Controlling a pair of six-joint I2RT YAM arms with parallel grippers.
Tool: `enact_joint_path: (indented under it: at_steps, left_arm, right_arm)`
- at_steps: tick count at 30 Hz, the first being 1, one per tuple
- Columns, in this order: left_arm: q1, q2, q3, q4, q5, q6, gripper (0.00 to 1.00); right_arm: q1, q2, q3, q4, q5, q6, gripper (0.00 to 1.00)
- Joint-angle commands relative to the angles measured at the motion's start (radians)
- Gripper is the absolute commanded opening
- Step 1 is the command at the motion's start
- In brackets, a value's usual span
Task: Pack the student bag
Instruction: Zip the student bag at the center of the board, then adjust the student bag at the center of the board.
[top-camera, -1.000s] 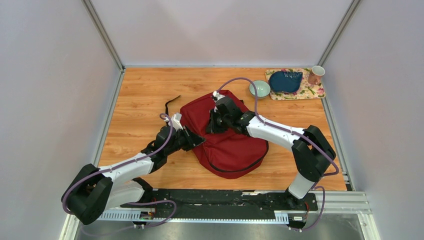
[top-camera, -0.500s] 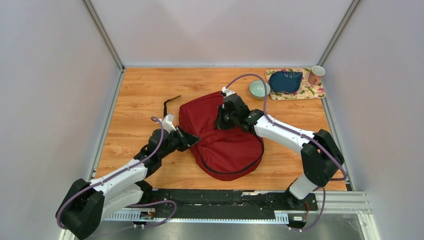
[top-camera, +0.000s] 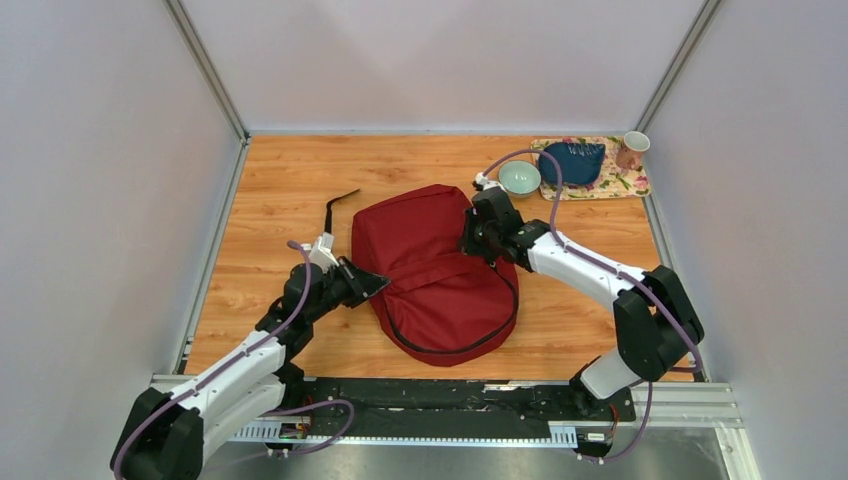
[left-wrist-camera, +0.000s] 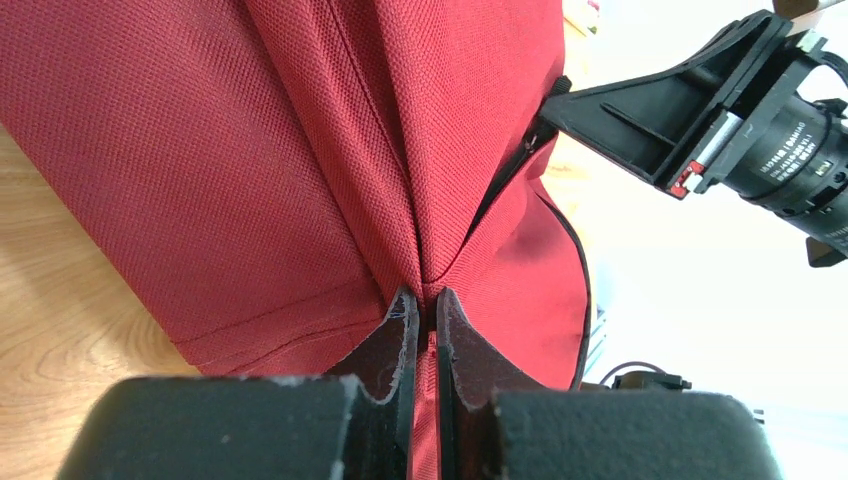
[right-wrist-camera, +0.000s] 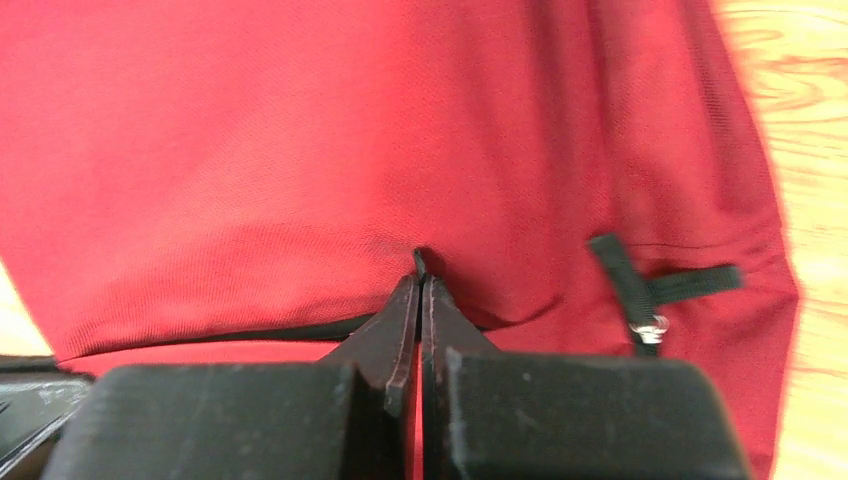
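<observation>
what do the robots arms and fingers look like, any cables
The left arm and right arm both have white link shells between bulky black joint housings, with a purple cable looping alongside. The fingers are black, flat and taper to points with straight inner edges. A small red and white tag sits on the right arm's black wrist part.
</observation>
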Motion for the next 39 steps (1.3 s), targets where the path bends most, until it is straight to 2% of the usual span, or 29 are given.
enact_joint_path:
  at_steps: [1,9,14,16,17,18,19,20,21,22,23,26,31,35,39]
  left_arm:
    - [0.046,-0.045,-0.005,-0.034,0.030,0.029,0.00]
    - [0.095,-0.070,-0.005,-0.064,0.067,0.038,0.00]
    - [0.103,-0.056,0.004,-0.066,0.085,0.060,0.00]
    - [0.105,-0.035,0.036,-0.089,0.098,0.080,0.00]
    - [0.105,-0.025,0.051,-0.128,0.099,0.107,0.02]
    - [0.105,-0.018,0.070,-0.151,0.102,0.124,0.16]
    - [0.105,-0.006,0.105,-0.173,0.104,0.141,0.24]
    - [0.105,0.001,0.119,-0.211,0.104,0.173,0.33]
    - [0.105,0.005,0.136,-0.231,0.110,0.190,0.60]
    - [0.105,0.011,0.160,-0.248,0.110,0.205,0.71]
    - [0.105,0.013,0.171,-0.276,0.110,0.233,0.76]
    - [0.105,0.005,0.193,-0.354,0.113,0.288,0.76]
    - [0.105,-0.062,0.167,-0.431,0.085,0.313,0.77]
    - [0.105,-0.108,0.096,-0.368,0.104,0.272,0.77]
    - [0.105,-0.081,0.055,-0.305,0.150,0.239,0.78]
  right_arm:
    - [-0.064,-0.061,-0.035,0.009,0.082,-0.032,0.00]
    - [-0.139,-0.104,-0.093,0.007,0.090,-0.033,0.00]
    - [-0.156,-0.125,-0.141,0.022,0.044,-0.036,0.00]
    - [-0.154,-0.154,-0.162,0.035,0.009,-0.027,0.06]
    - [-0.156,-0.168,-0.191,0.045,0.000,-0.024,0.18]
    - [-0.154,-0.194,-0.202,0.051,-0.010,-0.024,0.26]
    - [-0.156,-0.209,-0.216,0.056,-0.063,-0.029,0.33]
    - [-0.156,-0.220,-0.230,0.052,-0.083,-0.032,0.48]
    - [-0.157,-0.241,-0.234,0.041,-0.097,-0.032,0.52]
    - [-0.156,-0.251,-0.240,0.029,-0.105,-0.033,0.55]
    - [-0.154,-0.268,-0.262,0.012,-0.103,-0.030,0.61]
    - [-0.160,-0.341,-0.305,-0.008,-0.080,-0.020,0.67]
    - [-0.171,-0.467,-0.438,-0.012,-0.076,0.026,0.70]
    - [-0.173,-0.496,-0.561,0.100,-0.195,0.108,0.70]
    - [-0.158,-0.492,-0.644,0.229,-0.304,0.200,0.70]
